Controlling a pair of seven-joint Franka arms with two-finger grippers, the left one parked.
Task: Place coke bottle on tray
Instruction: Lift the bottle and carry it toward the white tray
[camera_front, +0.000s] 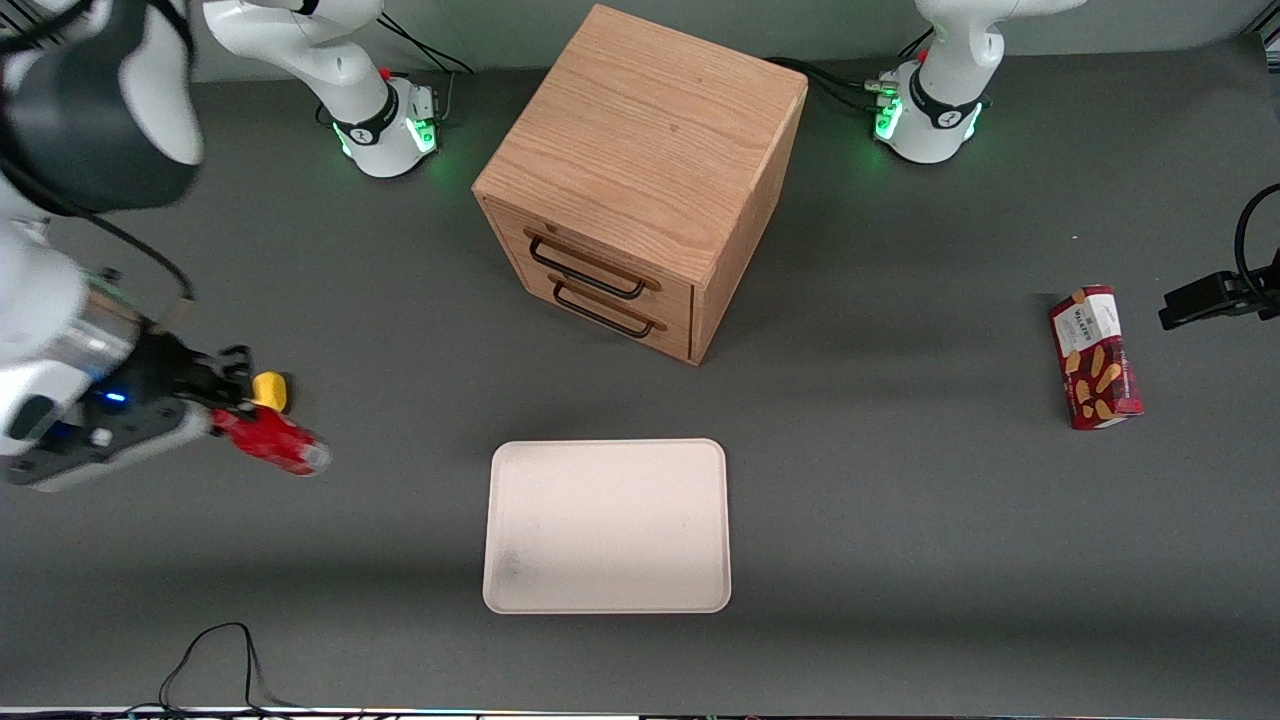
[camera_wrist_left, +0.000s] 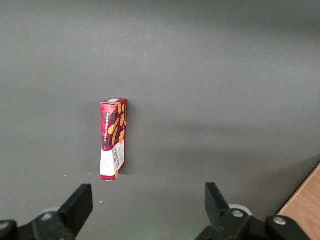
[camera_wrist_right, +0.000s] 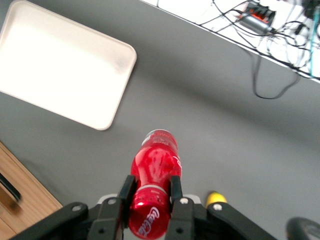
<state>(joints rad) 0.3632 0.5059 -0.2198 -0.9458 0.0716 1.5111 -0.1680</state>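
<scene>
My right gripper (camera_front: 228, 410) is at the working arm's end of the table, shut on the small red coke bottle (camera_front: 272, 441). It holds the bottle upright above the table, with the silvery base pointing down. In the right wrist view the two black fingers (camera_wrist_right: 126, 190) press on the bottle (camera_wrist_right: 154, 180) from both sides. The cream tray (camera_front: 607, 525) lies flat in the middle of the table, nearer the front camera than the cabinet, with nothing on it. It also shows in the right wrist view (camera_wrist_right: 60, 65).
A wooden two-drawer cabinet (camera_front: 640, 170) stands mid-table, farther from the camera than the tray. A small yellow lemon-like object (camera_front: 270, 390) lies on the table, well below the gripper. A red biscuit box (camera_front: 1095, 357) lies toward the parked arm's end. Cables (camera_front: 215, 665) trail at the front edge.
</scene>
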